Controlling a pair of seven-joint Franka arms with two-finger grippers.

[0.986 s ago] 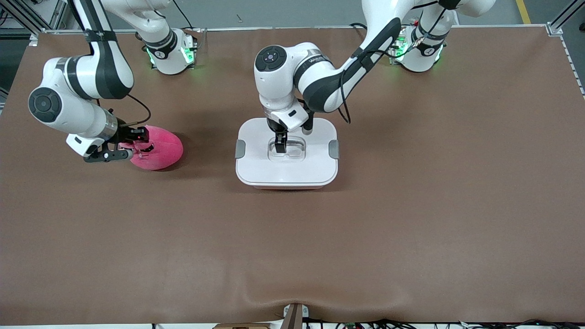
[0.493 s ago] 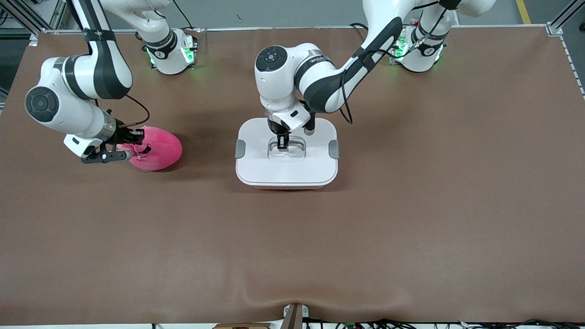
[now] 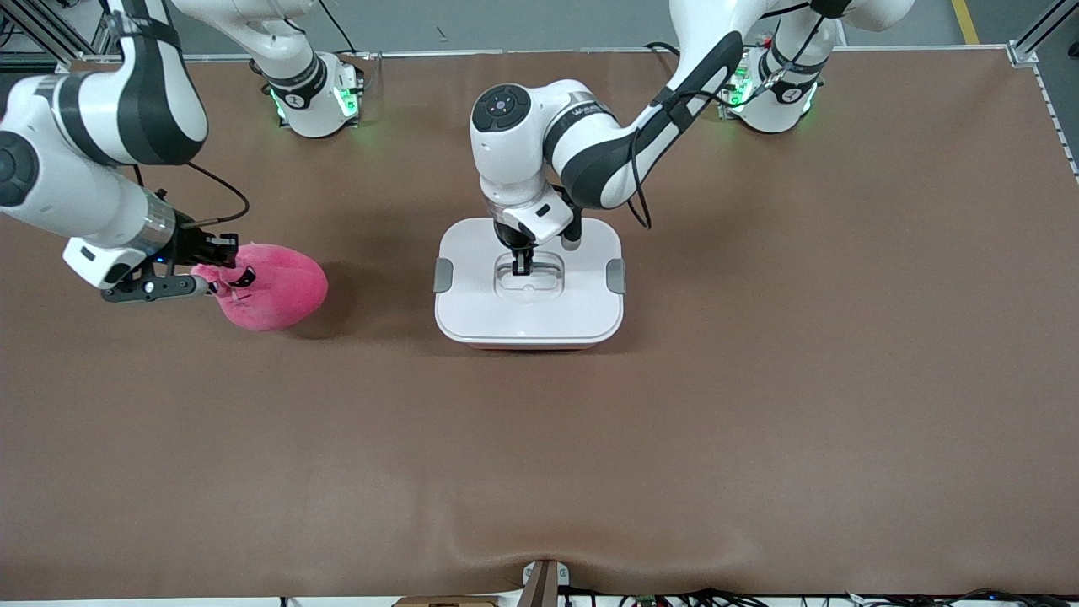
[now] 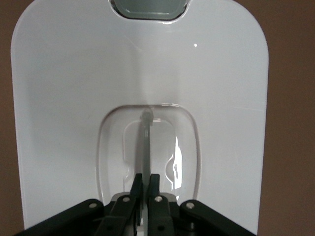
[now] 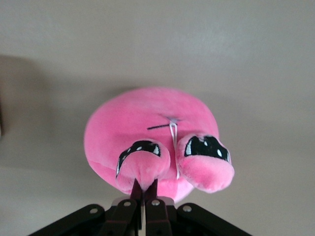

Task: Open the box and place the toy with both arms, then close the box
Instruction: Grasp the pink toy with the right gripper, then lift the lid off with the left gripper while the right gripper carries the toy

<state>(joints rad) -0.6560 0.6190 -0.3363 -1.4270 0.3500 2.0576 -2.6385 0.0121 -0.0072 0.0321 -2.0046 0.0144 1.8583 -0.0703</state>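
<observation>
The box (image 3: 529, 316) stands at the table's middle with its white lid (image 3: 480, 295) on and grey clips at both ends. My left gripper (image 3: 522, 268) is down in the lid's clear recessed handle (image 3: 529, 281), shut on the handle's thin bar (image 4: 146, 142). The lid also shows in the left wrist view (image 4: 74, 88). The hot-pink plush toy (image 3: 271, 287) hangs toward the right arm's end of the table. My right gripper (image 3: 221, 274) is shut on one small ear (image 5: 142, 164) of the toy (image 5: 147, 128) and holds it just above the table.
The brown table mat (image 3: 759, 421) spreads wide on all sides of the box. The two arm bases (image 3: 316, 97) (image 3: 771, 93) glow green along the table's edge farthest from the front camera. A small fixture (image 3: 541, 582) sits at the nearest edge.
My right gripper has risen and moved toward the right arm's end of the table, lifting the toy by its ear. My left gripper has stayed on the lid handle.
</observation>
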